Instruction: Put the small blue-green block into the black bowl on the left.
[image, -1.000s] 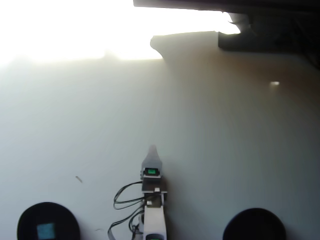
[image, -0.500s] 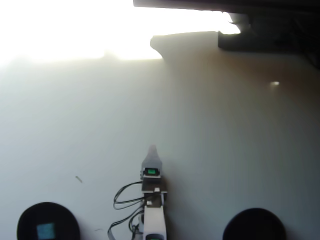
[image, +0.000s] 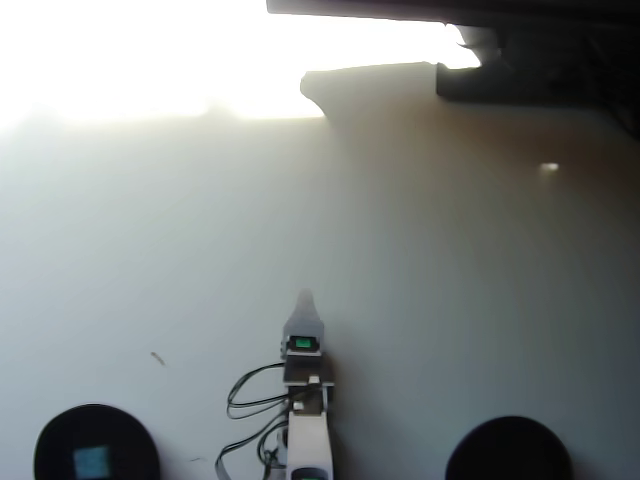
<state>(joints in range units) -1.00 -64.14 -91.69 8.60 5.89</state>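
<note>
Nothing is seen to have changed across the three overhead pictures: arm, bowls and block are placed exactly as before. Nearest the lower edge, to the left of the arm and behind the tool (image: 305, 298), the small blue-green block (image: 91, 462) is found lying inside the black bowl (image: 48, 436), on its floor. A twin black bowl (image: 508, 447) is seen to the right of the arm, with nothing showing in it. The task is therefore judged complete, the arm being parked between the two bowls. Further out, only one pale tip of the tool is shown, over the bare table (image: 450, 300), so its opening cannot be told. Nothing is held that can be seen.
</note>
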